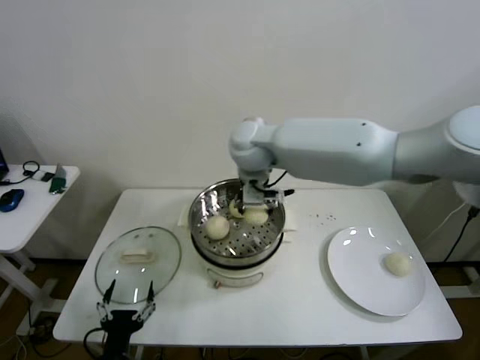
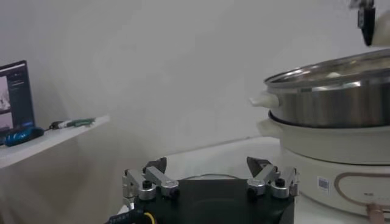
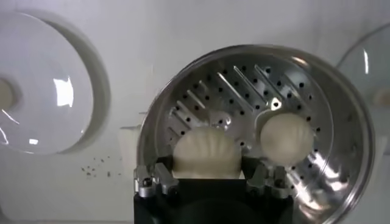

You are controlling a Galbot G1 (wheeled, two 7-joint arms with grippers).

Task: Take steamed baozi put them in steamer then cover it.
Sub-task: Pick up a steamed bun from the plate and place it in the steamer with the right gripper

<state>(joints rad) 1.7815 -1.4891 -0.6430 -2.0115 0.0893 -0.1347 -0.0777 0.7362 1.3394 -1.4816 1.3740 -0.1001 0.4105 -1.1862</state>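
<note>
Lowering a steamed baozi (image 3: 205,152) into the steamer (image 1: 274,227) near the table's (image 1: 300,300) back edge, held between the fingers of the right gripper (image 1: 254,210). Judged to be the placing step for the third bun, with the task past halfway. Next: spread the fingers to release, lift clear of the rim, then reach toward the plate (image 1: 360,289) at the right edge for the last one.

Already resting on the perforated steel floor: one pleated baozi (image 1: 217,226) just beside the held one, apart from it in the right wrist view, and another (image 1: 237,209) partly hidden behind the gripper. Lying alone on the white plate: a single baozi (image 1: 398,263).

Lying flat near the front-left corner, well apart from the pot: the glass cover (image 1: 139,264), handle up, untouched. Parked low at the front edge just beside it: the left gripper (image 1: 127,311), fingers wide and holding nothing. Covering not yet begun.
</note>
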